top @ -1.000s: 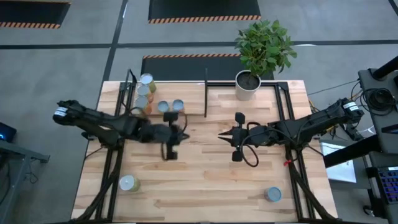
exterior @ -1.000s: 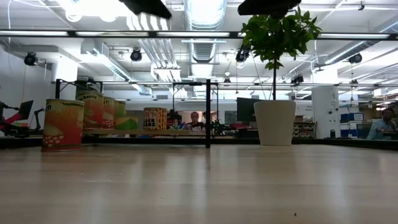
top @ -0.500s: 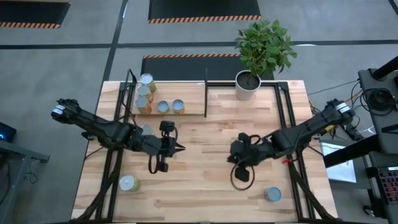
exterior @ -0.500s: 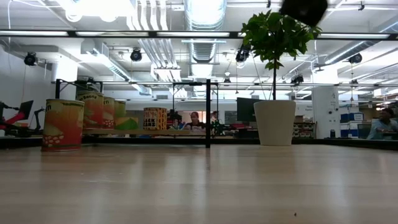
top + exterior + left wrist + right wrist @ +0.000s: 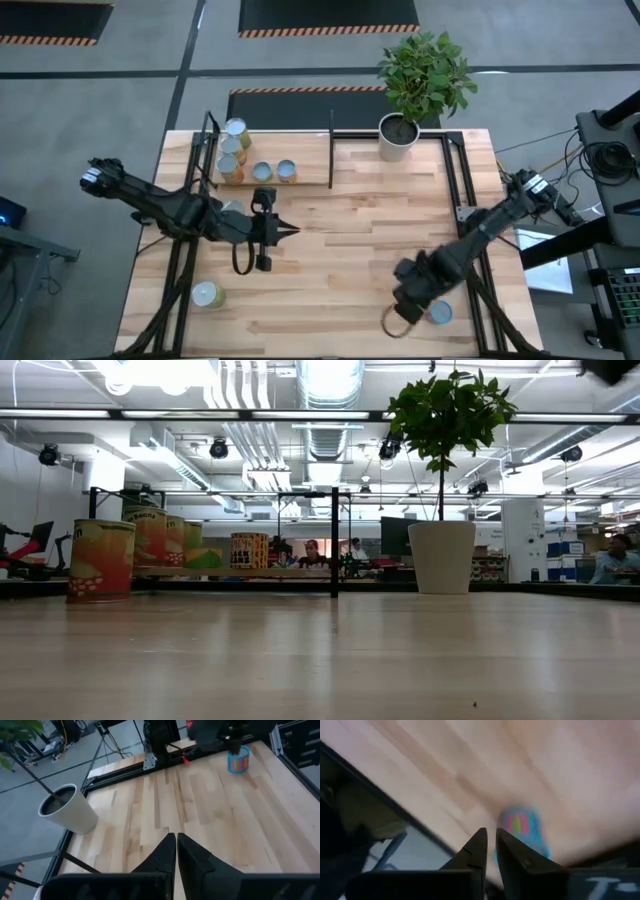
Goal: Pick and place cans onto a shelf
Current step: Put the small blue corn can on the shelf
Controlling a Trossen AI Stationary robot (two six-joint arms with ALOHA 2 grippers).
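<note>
Several cans (image 5: 262, 172) stand on the light-wood shelf (image 5: 300, 150) at the far left; they also show in the low view (image 5: 100, 560). A pale-topped can (image 5: 206, 294) stands at the near left. A blue can (image 5: 438, 313) stands at the near right and shows in the right wrist view (image 5: 522, 832). My right gripper (image 5: 424, 303) hovers just beside it with fingers shut (image 5: 490, 842) and empty. My left gripper (image 5: 288, 232) is shut (image 5: 176, 842) and empty over the table's middle left, pointing toward the right edge.
A white plant pot (image 5: 398, 135) with a leafy plant stands at the far edge, right of the shelf's black divider bar (image 5: 331, 150). Black frame rails (image 5: 470, 190) run along the table's left and right sides. A cable loop (image 5: 395, 320) hangs below my right arm.
My right gripper has swung from the table's middle toward the near right corner, turning as it went, and now hovers beside the blue can. My left gripper has moved only a little and still points toward the right edge.
</note>
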